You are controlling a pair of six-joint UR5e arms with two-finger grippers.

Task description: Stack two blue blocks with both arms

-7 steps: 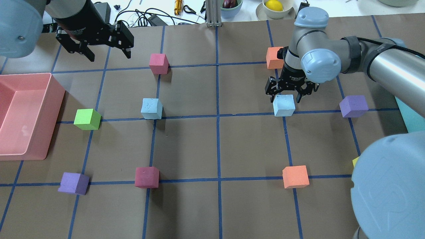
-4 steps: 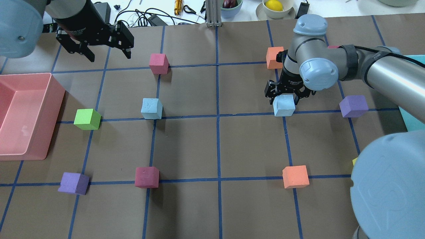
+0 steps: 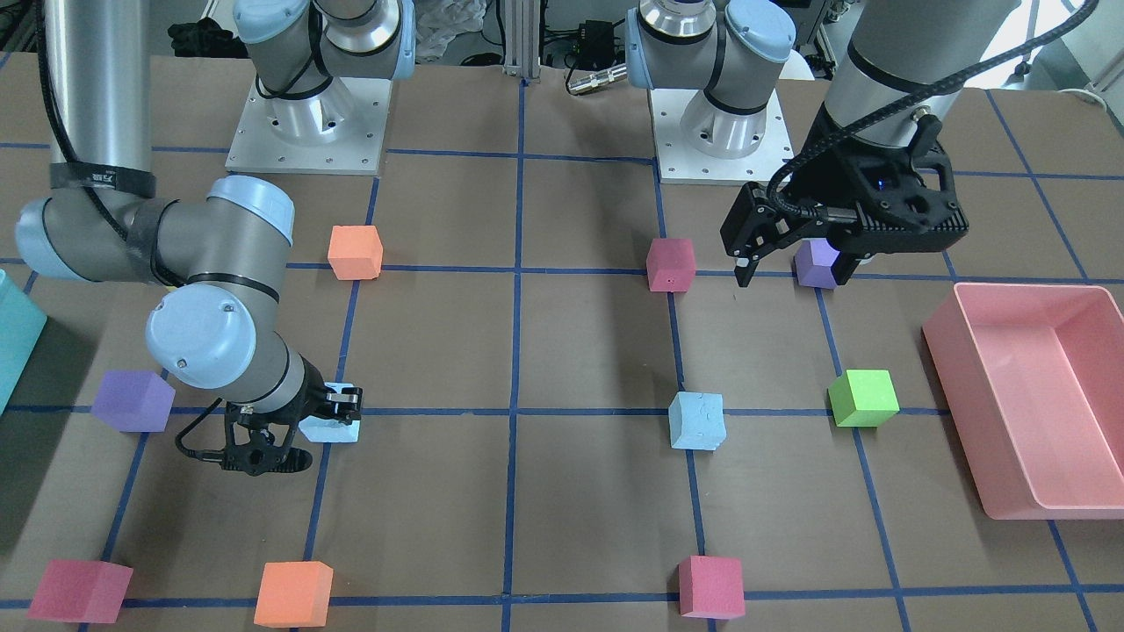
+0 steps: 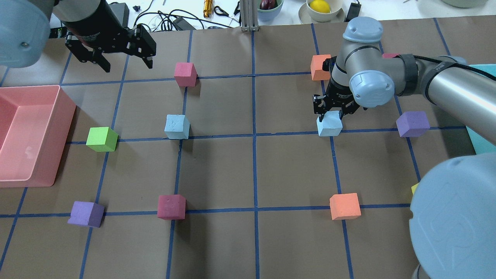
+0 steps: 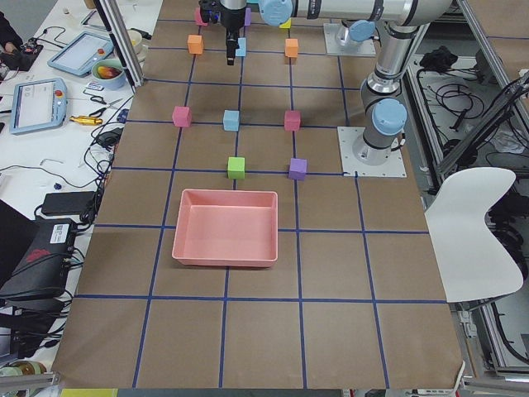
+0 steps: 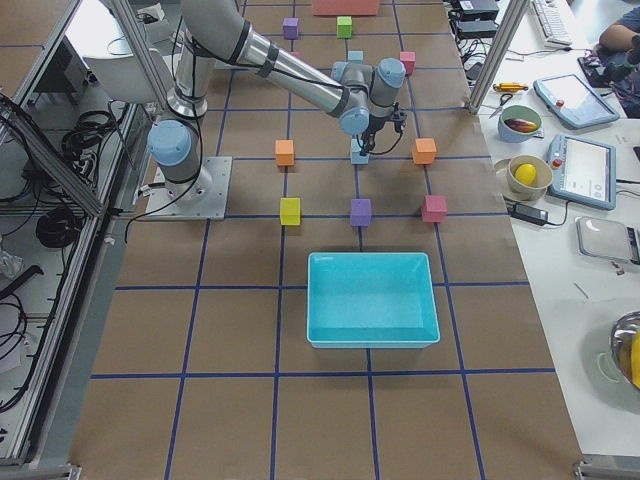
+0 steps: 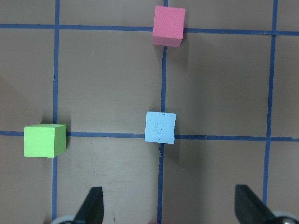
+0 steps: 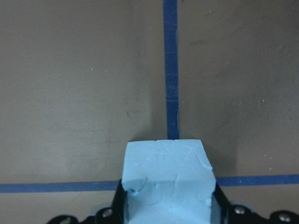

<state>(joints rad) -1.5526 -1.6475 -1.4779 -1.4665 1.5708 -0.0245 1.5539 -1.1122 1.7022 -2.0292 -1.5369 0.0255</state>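
Note:
One pale blue block sits alone left of centre, also seen in the front view and the left wrist view. The other blue block sits on a grid line at the right, also in the front view. My right gripper is down over it and shut on it; the right wrist view shows the block tight between the jaws. I cannot tell whether it is off the table. My left gripper is open and empty, high over the far left, well back from the first block.
A pink bin stands at the left edge and a teal bin at the right. Green, pink, orange and purple cubes lie around the blue blocks, with more cubes along the near row.
My right gripper has come down around the right blue block and closed on it; the block shifted slightly. The left arm has not moved.

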